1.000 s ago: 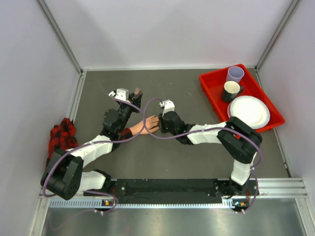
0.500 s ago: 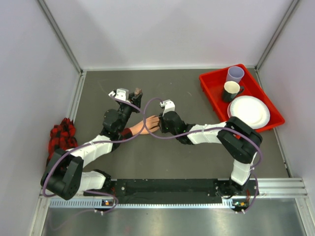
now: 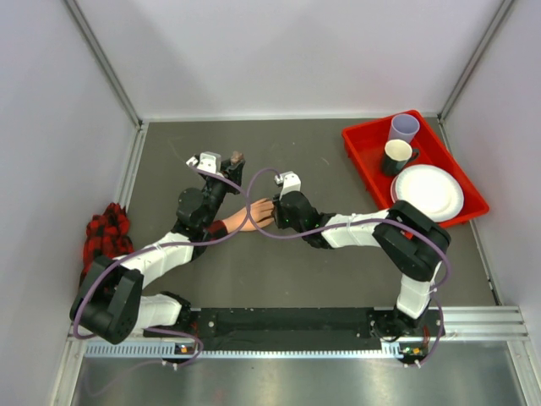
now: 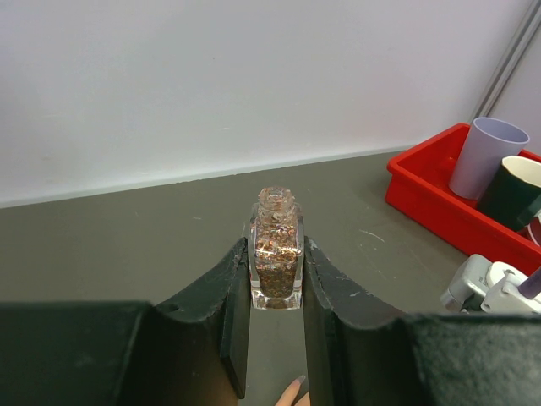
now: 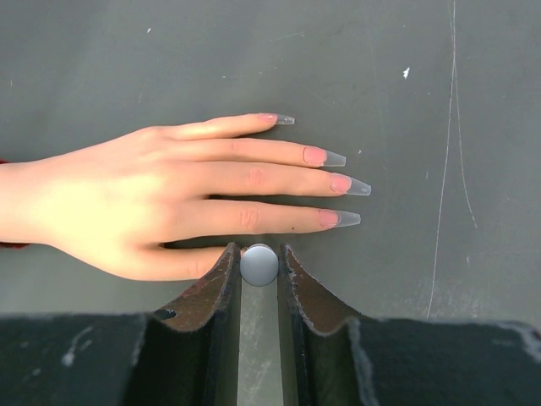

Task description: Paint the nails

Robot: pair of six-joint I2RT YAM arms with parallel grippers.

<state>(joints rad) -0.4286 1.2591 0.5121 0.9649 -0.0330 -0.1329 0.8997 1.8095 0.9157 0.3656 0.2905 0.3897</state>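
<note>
Nails over grey table, white walls

A dark grey matte tabletop fills the middle of the top view. In the right wrist view it shows small pale specks and a thin pale vertical scratch at the right of the frame. Plain pale lilac-white walls enclose it: a back wall across the top, a left wall and a right wall. Slim silver aluminium posts slant through the upper corners. A ribbed aluminium rail and a brushed metal sheet lie along the bottom edge. The light is even and soft, and shadows are faint.
</note>
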